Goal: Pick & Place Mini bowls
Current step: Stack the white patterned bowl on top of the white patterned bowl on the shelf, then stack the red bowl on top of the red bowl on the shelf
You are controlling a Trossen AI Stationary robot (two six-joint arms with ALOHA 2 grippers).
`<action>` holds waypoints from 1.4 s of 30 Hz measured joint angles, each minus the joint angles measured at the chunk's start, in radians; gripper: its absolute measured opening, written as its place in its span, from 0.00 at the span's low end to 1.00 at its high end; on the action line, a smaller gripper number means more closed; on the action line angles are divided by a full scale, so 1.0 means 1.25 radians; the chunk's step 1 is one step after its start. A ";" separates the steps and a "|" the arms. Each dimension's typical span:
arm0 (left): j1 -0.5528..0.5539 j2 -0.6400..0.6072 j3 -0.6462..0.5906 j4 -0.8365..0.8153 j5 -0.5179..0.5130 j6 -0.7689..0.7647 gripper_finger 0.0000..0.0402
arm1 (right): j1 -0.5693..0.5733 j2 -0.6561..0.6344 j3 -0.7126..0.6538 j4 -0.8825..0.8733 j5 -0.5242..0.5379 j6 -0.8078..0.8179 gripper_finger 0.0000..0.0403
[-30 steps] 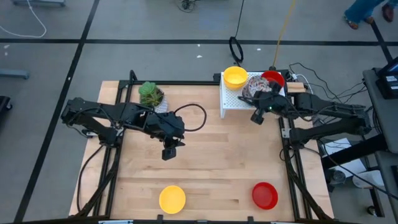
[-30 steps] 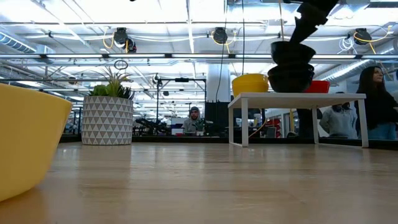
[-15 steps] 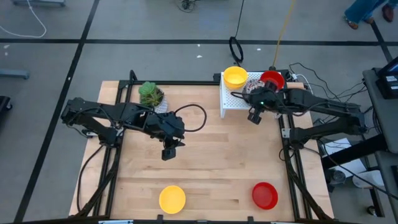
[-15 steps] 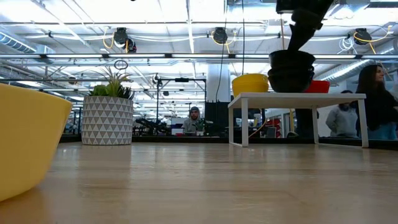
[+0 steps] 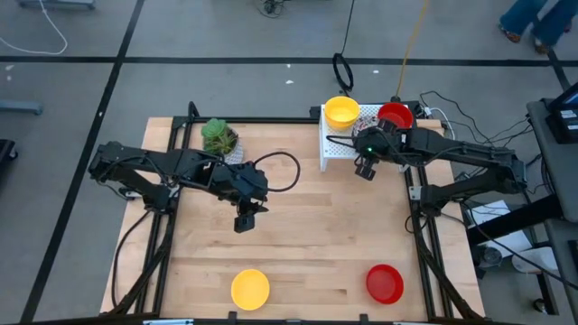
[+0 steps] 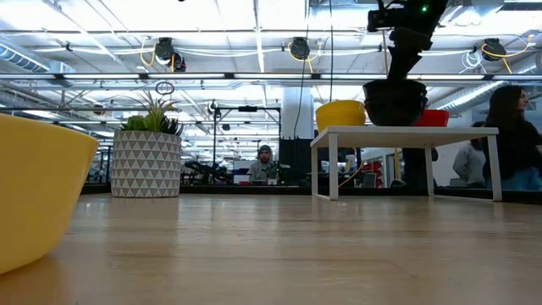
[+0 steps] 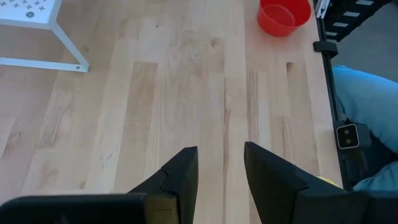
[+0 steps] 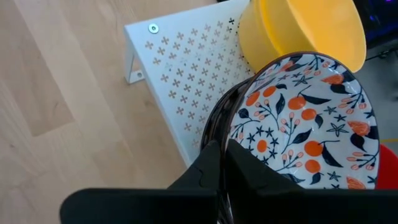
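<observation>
We find no writing, label, brand, number or sign that can be read in any of the views.

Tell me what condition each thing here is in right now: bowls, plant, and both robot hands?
Patterned bowl: upright, rim pinched by the right end effector, over the white stand.
Yellow bowl on stand: upright, untouched.
Red bowl on stand: upright, partly hidden.
Yellow bowl on table: upright, alone.
Red bowl on table: upright, alone.
Potted plant: standing.
Left end effector: open, empty, above the table.
</observation>
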 joint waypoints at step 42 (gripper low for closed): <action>0.000 0.000 0.000 -0.007 0.000 -0.010 0.33 | 0.290 -0.063 0.010 0.004 -0.190 0.297 0.26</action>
